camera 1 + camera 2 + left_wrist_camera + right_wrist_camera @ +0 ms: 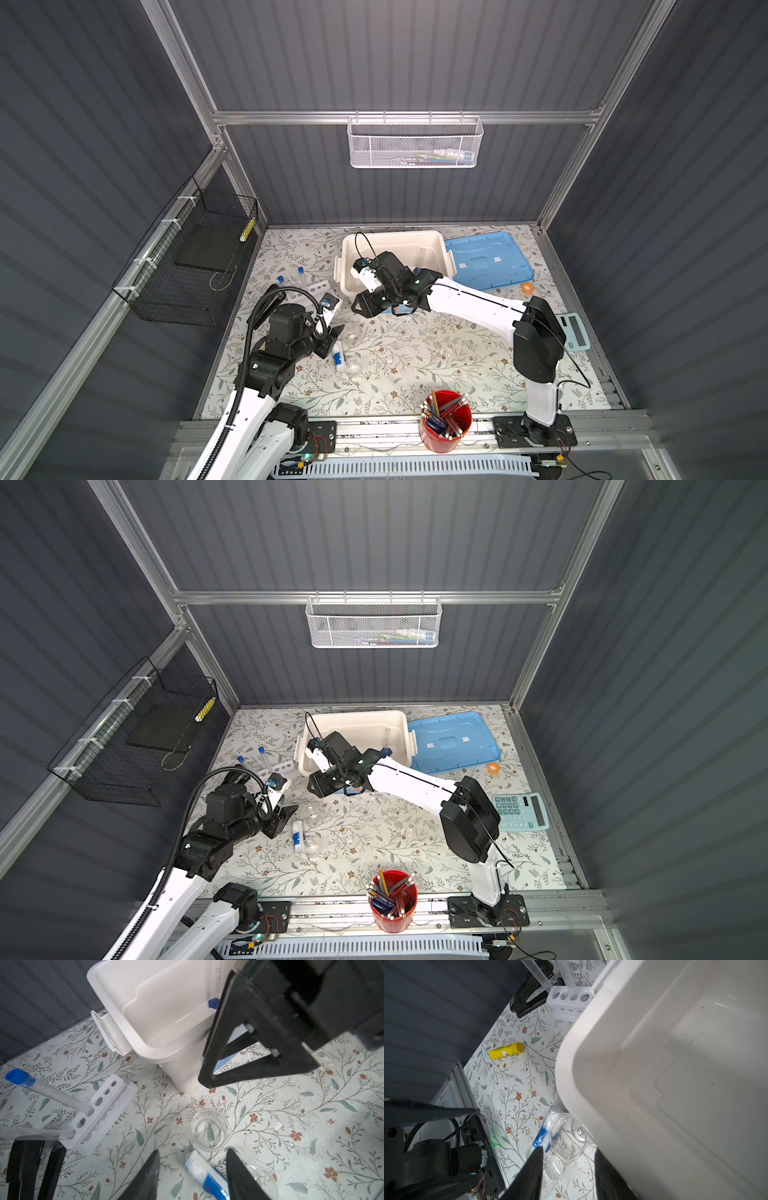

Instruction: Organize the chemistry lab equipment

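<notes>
Two clear tubes with blue caps (300, 274) stand in a white rack (104, 1111) left of the white bin (392, 239). A slim measuring cylinder with a blue foot (213, 1002) leans inside the bin. A clear beaker (209, 1129) and a round flask (353, 366) sit on the floral mat. My left gripper (192, 1169) is part open well above the mat, holding nothing, with a white and blue tube (204, 1174) lying below its fingers. My right gripper (569, 1159) hangs part open and empty by the bin's front left corner, above the beaker (566, 1136).
A blue lid (488, 259) lies right of the bin. A pale blue calculator (521, 812) and an orange piece (528, 288) are at the right edge, a red cup of pencils (445, 419) at the front. A black stapler (31, 1167) and a yellow tube (506, 1050) lie near the left wall.
</notes>
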You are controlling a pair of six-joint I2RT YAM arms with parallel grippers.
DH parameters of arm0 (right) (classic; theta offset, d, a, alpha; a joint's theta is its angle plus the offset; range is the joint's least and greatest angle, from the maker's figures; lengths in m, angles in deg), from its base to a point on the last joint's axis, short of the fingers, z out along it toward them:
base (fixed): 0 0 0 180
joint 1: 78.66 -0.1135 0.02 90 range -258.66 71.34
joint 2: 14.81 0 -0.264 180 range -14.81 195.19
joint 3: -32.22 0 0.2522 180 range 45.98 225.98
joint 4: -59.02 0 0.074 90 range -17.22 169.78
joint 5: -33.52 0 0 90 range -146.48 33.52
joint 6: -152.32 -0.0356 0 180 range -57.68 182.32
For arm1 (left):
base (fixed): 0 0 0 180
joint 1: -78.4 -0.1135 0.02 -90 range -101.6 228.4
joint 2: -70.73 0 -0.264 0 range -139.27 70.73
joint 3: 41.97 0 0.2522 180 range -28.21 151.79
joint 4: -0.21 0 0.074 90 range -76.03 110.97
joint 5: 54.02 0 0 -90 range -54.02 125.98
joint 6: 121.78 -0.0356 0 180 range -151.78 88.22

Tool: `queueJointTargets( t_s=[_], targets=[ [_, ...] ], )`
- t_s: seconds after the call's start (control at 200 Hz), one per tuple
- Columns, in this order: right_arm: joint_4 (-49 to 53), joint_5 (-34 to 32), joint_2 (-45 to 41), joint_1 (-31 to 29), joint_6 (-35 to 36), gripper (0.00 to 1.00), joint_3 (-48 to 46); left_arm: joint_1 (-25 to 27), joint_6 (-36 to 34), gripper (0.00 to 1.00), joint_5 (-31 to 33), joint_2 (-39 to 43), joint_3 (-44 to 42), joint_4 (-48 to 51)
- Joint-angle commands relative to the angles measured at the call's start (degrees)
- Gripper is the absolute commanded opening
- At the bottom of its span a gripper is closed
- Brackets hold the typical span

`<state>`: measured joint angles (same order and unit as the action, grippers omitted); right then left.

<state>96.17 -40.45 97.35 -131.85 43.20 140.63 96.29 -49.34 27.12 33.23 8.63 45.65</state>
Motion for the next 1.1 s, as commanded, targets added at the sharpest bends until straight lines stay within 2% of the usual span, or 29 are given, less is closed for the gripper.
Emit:
queueJointTargets(
  t_s=[0.0,0.21,0.23,0.405,0.515,0.595,0.765,0.82,0.926,1.096],
  targets=[
    [-0.9,0.7,1.5,1.1,-0.5,0.43,2.1,-0.4,-0.9,0.51,-1.8,-0.2,-1.2,-0.1],
    [2.2,2.5,1.3,1.6,0.8,0.44,5.0,-0.3,-1.3,0.51,-2.5,-2.6,-1.6,-1.3],
    [3.4,5.3,1.1,1.7,1.3,0.45,5.5,-0.3,-1.6,0.51,-2.5,-3.0,-1.6,-1.3],
    [13.6,13.7,-4.9,2.1,5.4,0.46,5.4,-0.3,-4.7,0.50,-1.5,-7.1,-0.8,-0.9],
    [16.6,16.6,-11.5,2.3,6.6,0.45,0.7,-0.3,-6.1,0.49,-1.6,-10.4,0.3,-0.6],
    [15.9,15.6,-17.5,3.5,6.1,0.45,-4.3,-0.2,-6.7,0.48,-1.9,-13.0,1.2,-0.7],
    [14.1,8.7,-28.3,9.2,4.2,0.46,-12.2,-0.2,-7.3,0.44,-1.5,-18.4,2.9,-2.1],
    [14.3,6.2,-30.7,11.0,4.7,0.46,-14.2,-0.4,-6.7,0.44,0.2,-18.8,2.1,-4.1],
    [16.0,1.3,-34.6,14.7,5.5,0.46,-16.1,-0.2,-7.1,0.43,-0.5,-20.3,1.3,-5.3],
    [15.7,-1.0,-39.6,19.0,6.1,0.46,-18.6,-0.3,-7.7,0.43,0.1,-21.4,0.5,-6.0]
  ],
)
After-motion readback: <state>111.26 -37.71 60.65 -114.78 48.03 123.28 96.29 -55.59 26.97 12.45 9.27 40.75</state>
